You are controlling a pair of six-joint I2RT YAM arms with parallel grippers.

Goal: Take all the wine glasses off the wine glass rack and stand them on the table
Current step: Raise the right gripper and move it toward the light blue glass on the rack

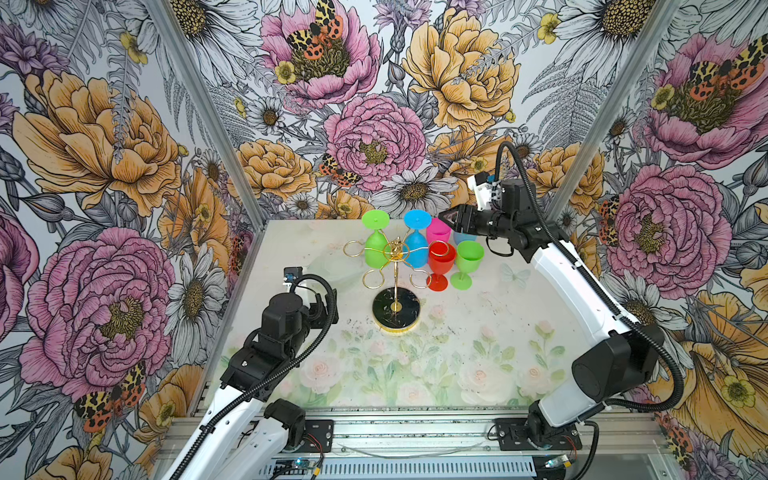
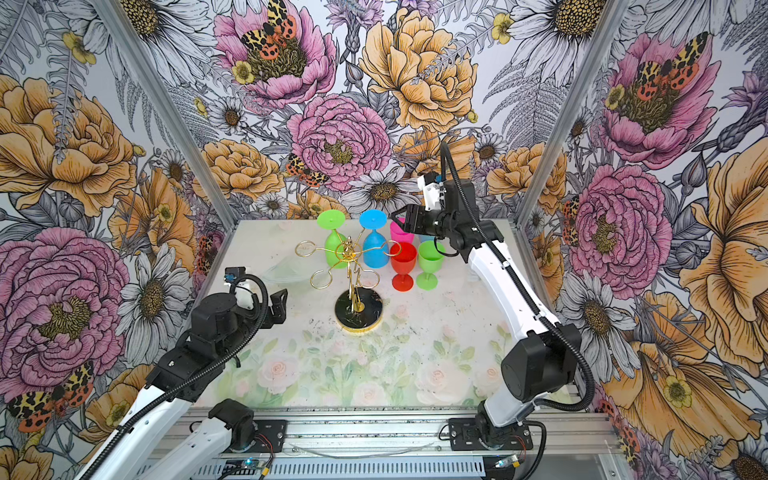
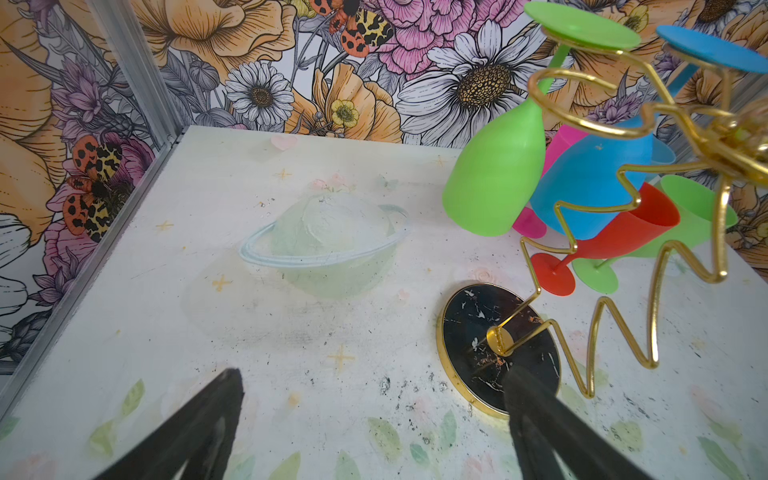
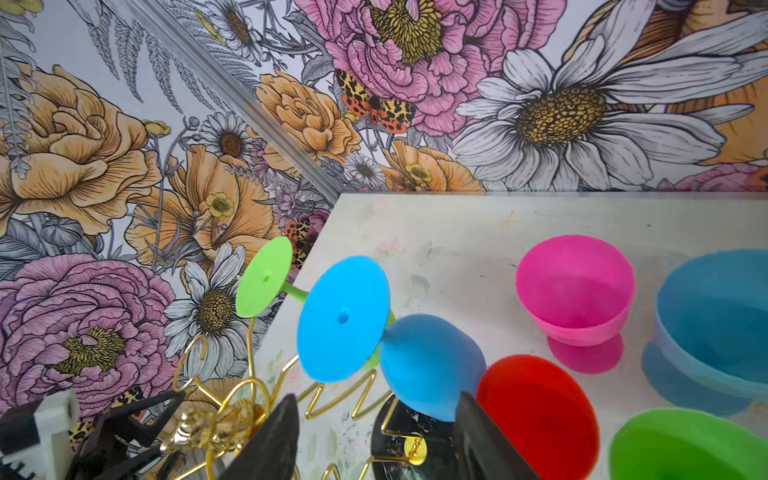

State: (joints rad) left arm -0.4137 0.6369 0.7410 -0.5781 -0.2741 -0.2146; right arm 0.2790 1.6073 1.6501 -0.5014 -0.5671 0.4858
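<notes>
Table's [image 4: 457, 232] light-blue glass [image 4: 715, 324]: plain at wrist, behind right pincer [image 1: 446, 217] in top views.

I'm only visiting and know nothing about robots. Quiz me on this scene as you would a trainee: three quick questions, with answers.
1. Fill in: beside the green glass on the rack hangs a ___ one.
2. True or false: the left gripper holds a glass.
3. Which stands upright on the table? A red glass; B yellow glass; C black glass.
Key: 1 blue glass; 2 false; 3 A.
</notes>
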